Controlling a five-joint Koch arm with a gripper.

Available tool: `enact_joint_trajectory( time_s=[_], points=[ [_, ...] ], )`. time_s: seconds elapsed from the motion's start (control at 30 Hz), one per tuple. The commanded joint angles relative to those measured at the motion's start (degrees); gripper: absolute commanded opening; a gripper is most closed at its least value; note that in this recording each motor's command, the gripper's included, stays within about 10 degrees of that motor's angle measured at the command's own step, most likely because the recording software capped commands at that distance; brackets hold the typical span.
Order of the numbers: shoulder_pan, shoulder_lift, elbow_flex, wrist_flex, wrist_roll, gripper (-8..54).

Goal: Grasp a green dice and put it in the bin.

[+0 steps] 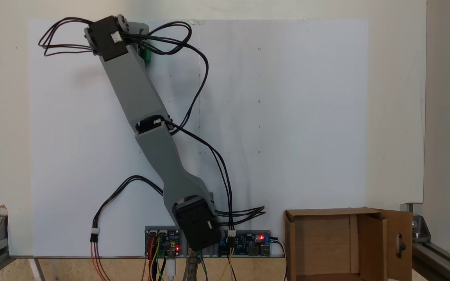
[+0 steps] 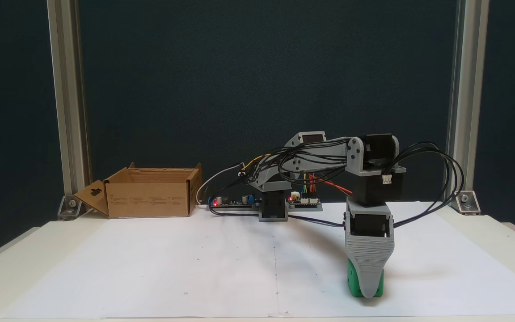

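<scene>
1. Looking across the tabletop (image 2: 159,268), we see the claw (image 2: 367,293) pointing straight down, its tip at the white paper (image 2: 195,250).
2. We find the green dice (image 2: 352,281) right behind the claw's front jaw, touching it.
3. We cannot tell how far the claw is open; one jaw hides the other.
4. We see the bin (image 2: 148,199) well apart from the claw, standing open.

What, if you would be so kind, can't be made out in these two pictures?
- End effector state: in the side fixed view one grey jaw faces the camera and hides the other; from above, the arm covers it.
- Green dice: mostly behind that jaw; whether it is gripped, and its pips, can't be told. From above, a green sliver shows beside the arm.
- Cardboard box: its near end is cut off by the bottom edge from above.
</scene>
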Motion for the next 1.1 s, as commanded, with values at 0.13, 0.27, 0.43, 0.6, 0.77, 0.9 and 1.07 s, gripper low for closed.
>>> enact_joint_trajectory(
  time_s=[0.13,0.27,0.43,0.6,0.77,0.9,1.07],
  points=[
    [0.5,0.7,-3.7,-0.1,3.3,30.3],
    [0.7,0.5,-3.7,-0.2,3.3,30.2],
    [0.8,0.4,-3.7,-0.3,3.3,30.2],
    [0.9,0.4,-3.7,-0.2,3.3,18.6],
    [1.2,0.4,-3.7,-0.2,3.3,11.5],
    [1.4,0.4,-3.7,-0.2,3.3,11.5],
    [2.6,1.8,-1.8,-0.4,3.3,11.5]
  ],
)
